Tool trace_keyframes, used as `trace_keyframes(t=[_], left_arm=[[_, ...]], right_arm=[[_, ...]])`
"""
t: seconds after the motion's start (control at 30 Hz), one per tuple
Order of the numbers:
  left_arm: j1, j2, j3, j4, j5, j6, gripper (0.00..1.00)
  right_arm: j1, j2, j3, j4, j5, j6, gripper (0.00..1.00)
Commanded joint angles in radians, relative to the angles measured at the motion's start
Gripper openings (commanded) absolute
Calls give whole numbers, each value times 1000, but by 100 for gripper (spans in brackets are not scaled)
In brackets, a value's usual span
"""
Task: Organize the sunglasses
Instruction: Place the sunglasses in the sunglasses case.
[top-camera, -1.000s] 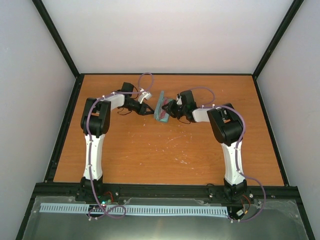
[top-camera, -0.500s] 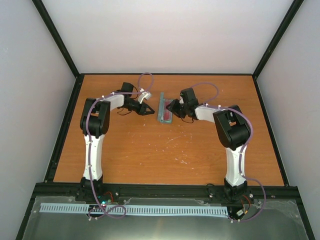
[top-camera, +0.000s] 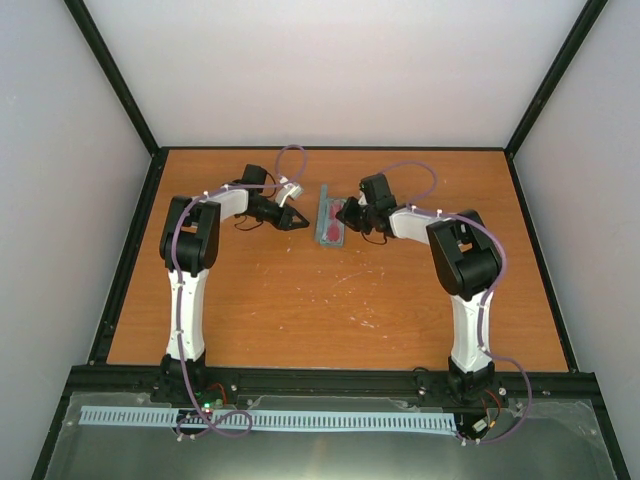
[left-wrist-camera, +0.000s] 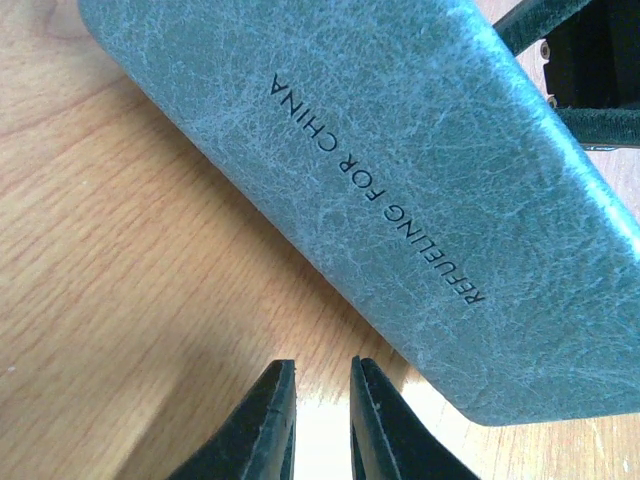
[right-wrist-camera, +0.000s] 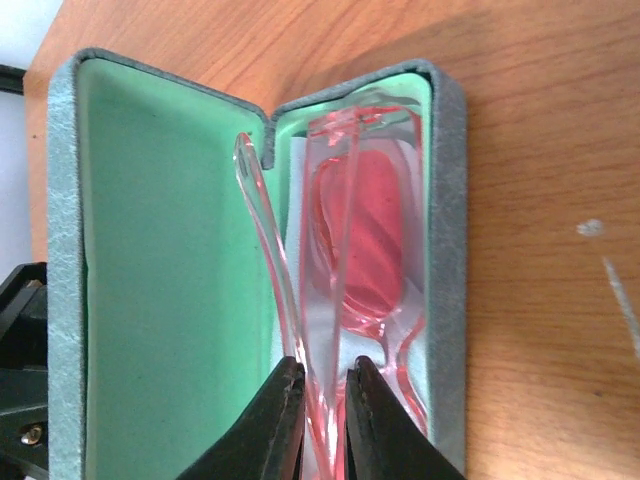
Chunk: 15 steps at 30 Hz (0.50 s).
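Right wrist view: the sunglasses (right-wrist-camera: 365, 240) lie in the right half of the open case (right-wrist-camera: 160, 280). One temple (right-wrist-camera: 262, 220) stands out of it, slanting across the hinge toward the green-lined lid.
Right jaws: nearly pressed together low over the case, with the loose temple's end in the narrow gap; they seem to pinch it.
Left jaws: close together on nothing, just beside the lid's outer skin and near the desk (left-wrist-camera: 120, 250).
Case place: toward the desk's far edge, about midway between its side edges, between the two arms.
Risk, temple: it is thin, so a sideways pull or a hard squeeze could bend it or drag the whole pair out.
Risk, lid: shutting it while the temple stands proud would trap and kink the temple.
Risk, case: nothing grips it, so a push from either arm could slide it or tip it.
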Motion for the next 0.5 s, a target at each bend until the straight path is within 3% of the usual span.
trace_keyframes(t=[0.0, 0.47], left_arm=[[-5, -29, 7, 16, 23, -8, 19], [-5, -21, 19, 12, 23, -10, 19]], right_arm=[[5, 40, 35, 48, -39, 12, 12], [5, 113, 83, -14, -50, -10, 10]])
